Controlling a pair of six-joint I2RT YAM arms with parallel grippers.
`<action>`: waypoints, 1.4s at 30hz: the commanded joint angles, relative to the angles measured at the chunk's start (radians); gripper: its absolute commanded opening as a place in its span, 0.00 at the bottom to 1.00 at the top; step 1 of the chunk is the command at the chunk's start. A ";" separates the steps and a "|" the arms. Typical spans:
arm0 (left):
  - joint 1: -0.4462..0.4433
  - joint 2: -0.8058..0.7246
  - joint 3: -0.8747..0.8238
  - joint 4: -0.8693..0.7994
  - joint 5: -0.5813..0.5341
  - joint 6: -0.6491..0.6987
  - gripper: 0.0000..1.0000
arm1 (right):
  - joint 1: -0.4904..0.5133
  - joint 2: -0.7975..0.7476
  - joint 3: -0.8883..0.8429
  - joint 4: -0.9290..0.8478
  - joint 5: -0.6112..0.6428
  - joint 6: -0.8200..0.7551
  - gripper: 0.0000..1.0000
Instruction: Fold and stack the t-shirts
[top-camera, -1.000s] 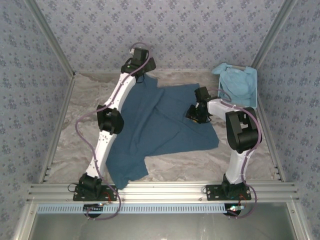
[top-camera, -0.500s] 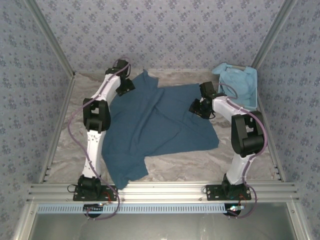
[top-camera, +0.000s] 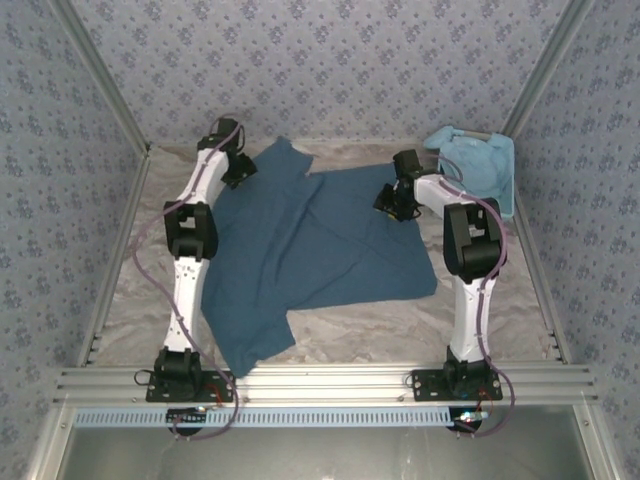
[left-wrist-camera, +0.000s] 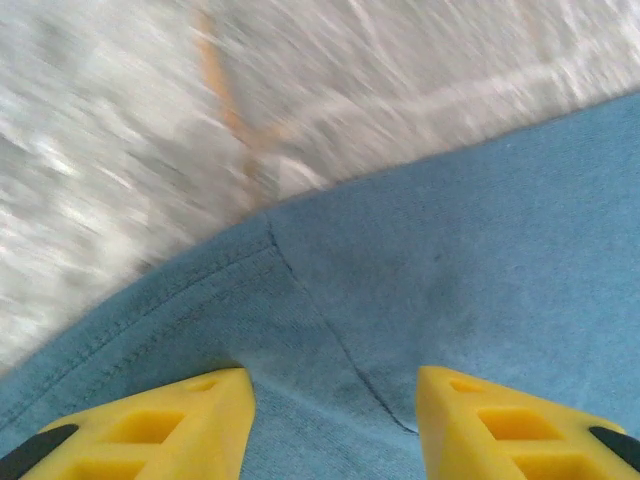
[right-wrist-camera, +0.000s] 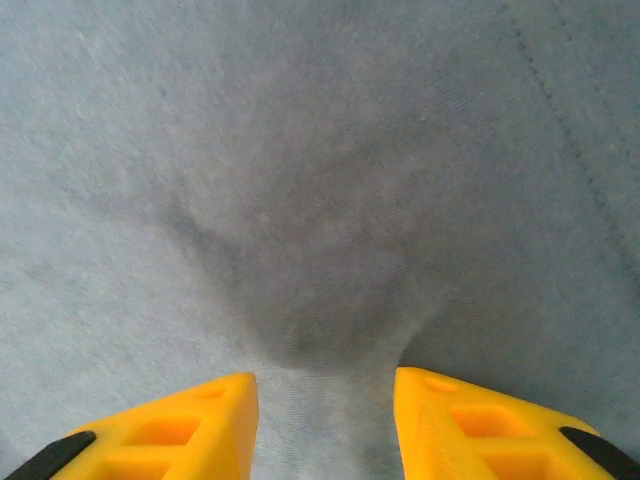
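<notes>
**Both arms at the far edge of the dark shirt**

The dark teal-blue t-shirt (top-camera: 320, 250) lies spread across the middle of the counter (top-camera: 490, 305). One fold runs diagonally down it, left of centre. The left fingers (left-wrist-camera: 190, 425) stand spread above a stitched hem at the shirt's far-left corner, with flat cloth between them. The right fingers (right-wrist-camera: 470, 425) are at the far-right edge and stand part open over a puckered dip in the same cloth. The paler sky-blue t-shirt (top-camera: 472, 165) sits crumpled in the basket (top-camera: 510, 190) at the far right.
</notes>
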 joint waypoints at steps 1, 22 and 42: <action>0.070 0.066 0.006 -0.052 -0.011 -0.020 0.47 | -0.018 0.068 0.057 -0.086 0.028 0.016 0.43; 0.101 -0.034 0.224 -0.059 -0.020 -0.018 0.72 | -0.045 0.088 0.328 -0.169 0.037 0.032 0.47; -0.333 -1.459 -1.727 -0.083 0.057 -0.319 0.62 | 0.051 -0.800 -0.483 -0.213 -0.115 0.032 0.45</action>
